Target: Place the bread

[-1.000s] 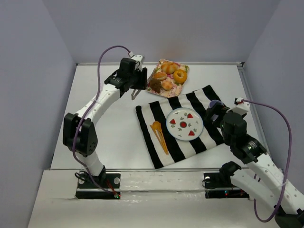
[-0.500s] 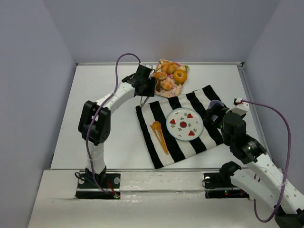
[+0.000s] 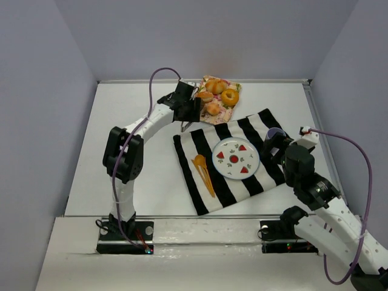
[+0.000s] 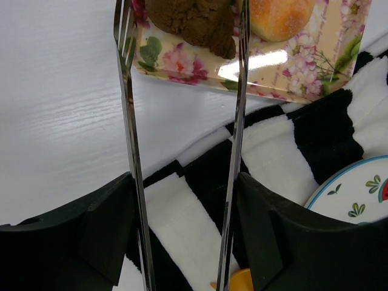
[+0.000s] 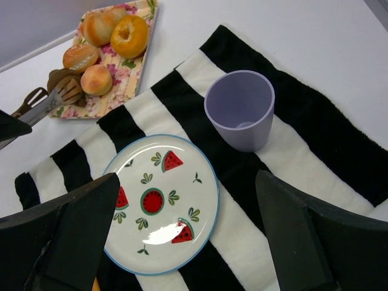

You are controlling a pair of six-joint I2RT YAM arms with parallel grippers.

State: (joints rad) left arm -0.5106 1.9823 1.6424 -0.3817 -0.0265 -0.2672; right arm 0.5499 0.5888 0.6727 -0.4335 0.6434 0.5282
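The bread lies on a floral tray (image 4: 291, 66) at the back: a dark brown lumpy piece (image 4: 194, 21) (image 5: 60, 79) and a round golden piece (image 4: 279, 15) (image 5: 97, 79) beside it. My left gripper (image 4: 185, 188) (image 3: 185, 115) is shut on a pair of metal tongs (image 4: 130, 121). The tongs are spread, and their fork-like tips stand on either side of the dark piece at the tray's near corner. My right gripper (image 5: 188, 194) (image 3: 276, 145) hangs open by the lilac cup, holding nothing.
A black-and-white striped cloth (image 3: 206, 188) carries the plate, a lilac cup (image 5: 239, 109) (image 3: 274, 134) and orange plastic cutlery (image 3: 203, 170). The tray also holds a golden bagel (image 5: 129, 35) (image 3: 230, 96) and other rolls. Grey walls close in the table.
The left arm swung right and in toward the tray's near corner. The tongs in it spread wider, and their tips now flank the dark piece. The right arm stayed still.
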